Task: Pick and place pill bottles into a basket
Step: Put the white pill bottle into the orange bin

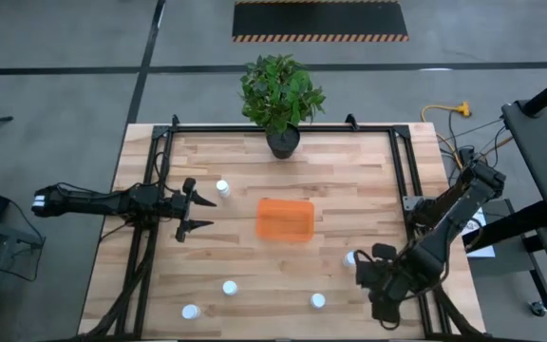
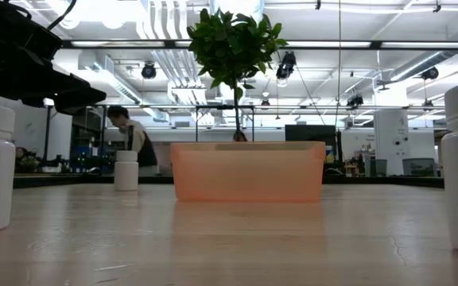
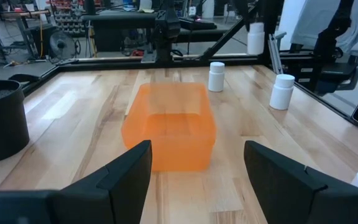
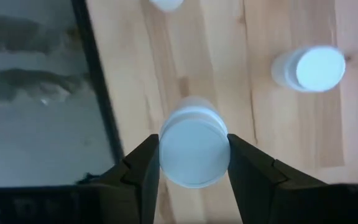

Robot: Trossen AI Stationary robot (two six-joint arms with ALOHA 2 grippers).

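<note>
The orange basket stands at the table's middle. Three white pill bottles stand upright on their bases along the near edge, and one stands left of the basket. My right gripper is at the near right, shut on another pill bottle. That bottle also shows in the air in the left wrist view. My left gripper waits open at the table's left, pointing level at the basket. My right gripper pinches the bottle at its cap end between its two fingers, one on each side. The fingers come from above and point steeply down. The bottle hangs upright below them, cap up, lifted clear of the table.
A black plant pot with a green plant stands at the far edge behind the basket. Black metal frame rails run along the table's left, right and far sides. Bare wood lies between the basket and the near bottles.
</note>
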